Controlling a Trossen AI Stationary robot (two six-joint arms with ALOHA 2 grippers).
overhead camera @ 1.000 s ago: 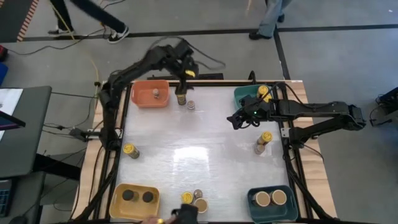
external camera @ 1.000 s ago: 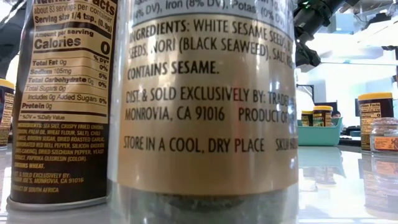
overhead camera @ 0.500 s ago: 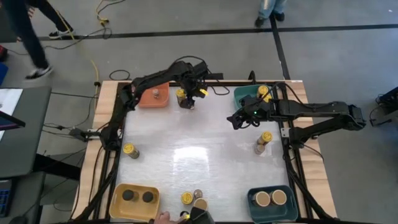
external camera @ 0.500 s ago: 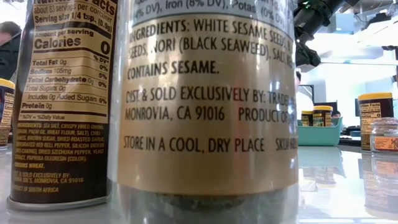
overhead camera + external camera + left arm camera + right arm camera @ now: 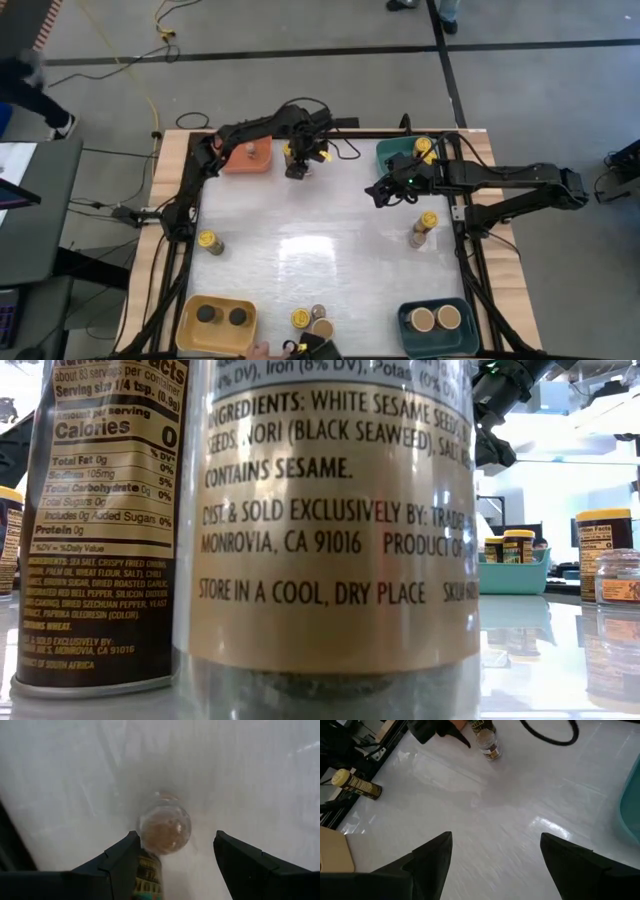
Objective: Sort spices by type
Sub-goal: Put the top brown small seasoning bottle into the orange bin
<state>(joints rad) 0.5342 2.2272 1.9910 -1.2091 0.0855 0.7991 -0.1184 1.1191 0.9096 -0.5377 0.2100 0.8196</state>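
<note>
My left gripper (image 5: 176,835) points down at the far edge of the table, open. Its fingers stand on either side of a small grey-topped spice jar (image 5: 164,827), which is upright on the table; one finger is close beside the jar. A yellow-lidded dark jar (image 5: 147,880) stands just outside that finger. From above, the left gripper (image 5: 298,165) is just right of the orange bin (image 5: 232,160). My right gripper (image 5: 377,195) hangs open above the table by the far teal bin (image 5: 392,152), with nothing between its fingers (image 5: 430,855).
One small jar sits in the orange bin. The far teal bin holds yellow-lidded jars, the yellow bin (image 5: 190,325) two black-lidded ones and the near teal bin (image 5: 405,322) two tan-lidded ones. Loose jars lie at the left (image 5: 208,241), right (image 5: 424,228) and near edge (image 5: 312,320). A person's hand (image 5: 262,350) is there.
My left gripper has come down toward the table beside the orange bin and tipped to point straight down. It now stands low over the small grey-topped jar, its fingers as far apart as before. The jars have not moved.
</note>
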